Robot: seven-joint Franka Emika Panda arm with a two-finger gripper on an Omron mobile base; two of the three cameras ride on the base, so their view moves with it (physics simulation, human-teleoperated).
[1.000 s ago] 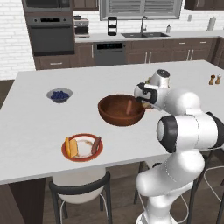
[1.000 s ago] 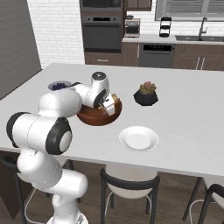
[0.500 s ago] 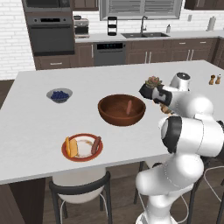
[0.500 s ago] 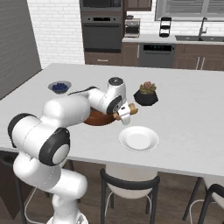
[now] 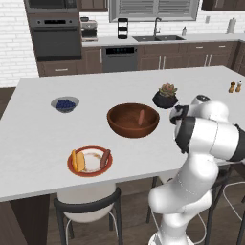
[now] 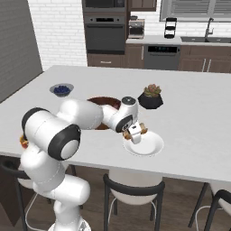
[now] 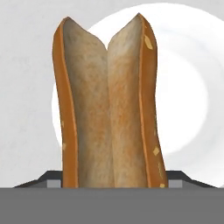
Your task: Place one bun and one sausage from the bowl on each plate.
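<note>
Bun (image 7: 109, 105) is clamped in the pincer (image 6: 135, 133), hanging over the far-left edge of the plain white plate (image 6: 151, 145). Hand view has the plate under it, so it's roughly lined up but not centred. One sausage (image 5: 141, 116) lies in the wooden bowl (image 5: 133, 119), just left of the plate. Red-rimmed plate (image 5: 90, 161) already carries a bun and a sausage.

Risks, my read: release from this height near the rim and the bun could bounce or roll off onto the tabletop (image 6: 198, 103). Split faces the camera, so it may land on edge and tip.

Around: black plant pot (image 6: 150, 96) behind the plate, blueberry bowl (image 5: 65, 104) far left. Kitchen cabinets, oven and sink beyond.
</note>
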